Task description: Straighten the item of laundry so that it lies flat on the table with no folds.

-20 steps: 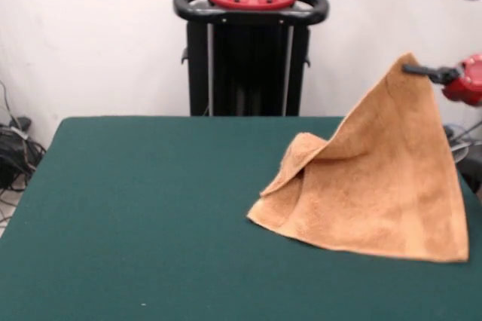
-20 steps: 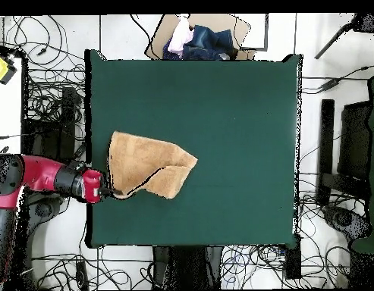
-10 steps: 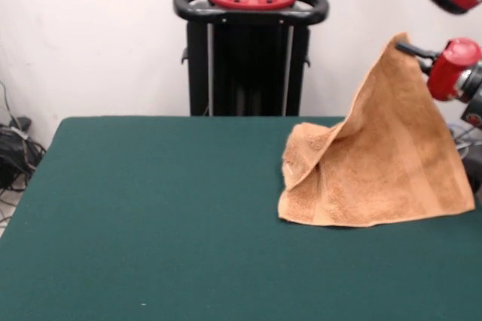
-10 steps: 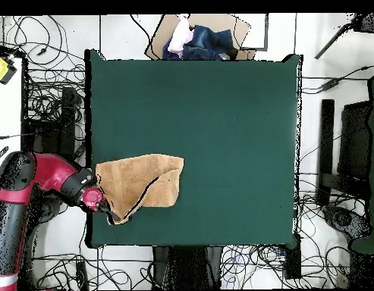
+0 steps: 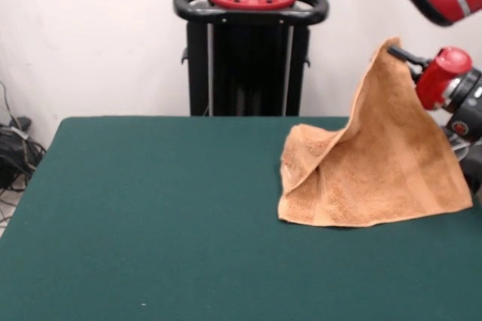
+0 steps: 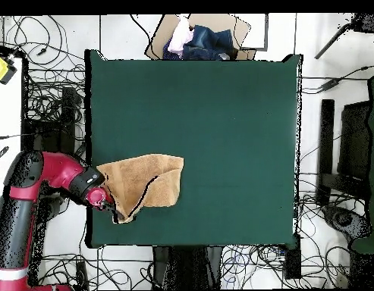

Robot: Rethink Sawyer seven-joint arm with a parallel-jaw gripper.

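Note:
The item of laundry (image 5: 376, 170) is an orange-tan terry towel, pulled up into a tent shape at the right side of the green table (image 5: 151, 215). One corner is lifted high, and my gripper (image 5: 397, 53) is shut on that corner. The towel's lower edges rest on the table, with a fold on its left side. In the overhead view the item of laundry (image 6: 148, 182) lies near the table's left edge, with my gripper (image 6: 114, 215) at its lower left corner, by the edge of the table (image 6: 220, 114).
A box with clothes (image 6: 196, 39) sits beyond the table's top edge in the overhead view. Cables (image 6: 45, 98) cover the floor around the table. The black pedestal (image 5: 251, 57) stands behind the table.
The gripper shifted slightly with the held corner. Over the last second the towel was dragged toward the robot's side of the table and its base bunched up narrower.

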